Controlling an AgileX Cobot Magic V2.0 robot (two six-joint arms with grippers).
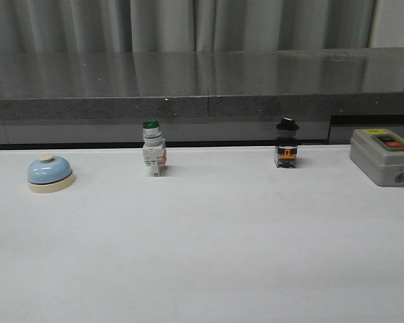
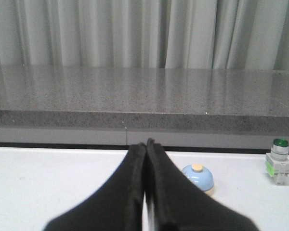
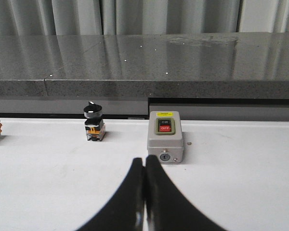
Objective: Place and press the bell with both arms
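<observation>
The bell (image 1: 50,173) — a light-blue dome on a cream base with a cream button on top — stands upright at about nine o'clock on the white table (image 1: 209,256), close to the left edge of the front view and untouched. In the left wrist view it sits just beyond the left gripper (image 2: 145,147), toward four o'clock of the fingertips, still apart from them. That gripper's dark fingers are pressed together with nothing between them.

Further along the same row, well apart from the bell, stand a green-capped push-button switch (image 1: 153,156) near eleven o'clock, a black-knobbed selector switch (image 1: 287,143) near one o'clock, and a grey control box (image 1: 384,156) with red and black buttons at three o'clock. The right gripper (image 3: 144,163) points at that box, its fingers likewise together and empty; neither arm shows in the front view.

The step in hand looks like the left arm's approach to the bell. To do it well, the fingers need to part before they reach the dome and close low on it, near the cream base, where the sides are least likely to slip — a grip high on the curve could squeeze the bell out. The button must stay clear for the right arm's press.
</observation>
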